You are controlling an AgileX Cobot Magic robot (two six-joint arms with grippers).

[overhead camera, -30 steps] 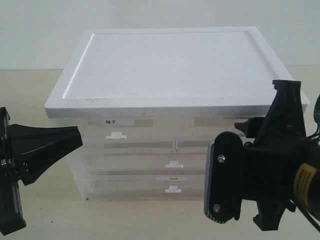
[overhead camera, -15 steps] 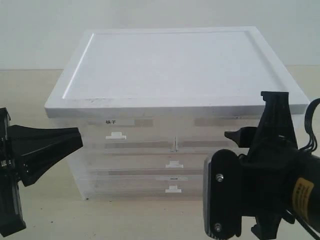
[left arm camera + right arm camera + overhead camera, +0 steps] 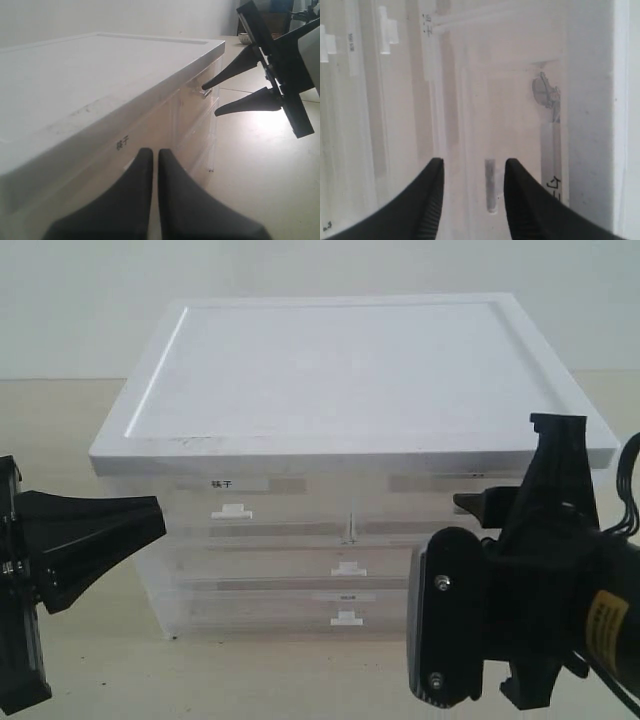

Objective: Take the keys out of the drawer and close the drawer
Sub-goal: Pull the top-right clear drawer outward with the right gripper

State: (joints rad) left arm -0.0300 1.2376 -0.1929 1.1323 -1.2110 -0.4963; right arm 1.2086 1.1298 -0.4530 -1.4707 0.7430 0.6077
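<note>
The drawer (image 3: 415,508) is the upper right half-width one of a translucent cabinet, and its front sits flush with the others. In the right wrist view its white pull tab (image 3: 490,186) lies between the spread fingers of my right gripper (image 3: 472,167), untouched. A dim grey shape, apparently the keys (image 3: 546,93), shows through the plastic beside the label. From the exterior view my right gripper (image 3: 470,508) hides the tab. My left gripper (image 3: 155,518) hangs shut at the cabinet's left front, fingers pressed together (image 3: 152,154), holding nothing.
The cabinet has a wide white lid (image 3: 340,370). Beside the task drawer is a half-width drawer with bold dark characters (image 3: 222,483). Two full-width drawers (image 3: 348,569) (image 3: 347,618) lie below. The cabinet stands on a beige tabletop (image 3: 250,680).
My right gripper has dropped slightly in front of the upper right drawer, its jaws still spread. The left arm and the drawers have not moved.
</note>
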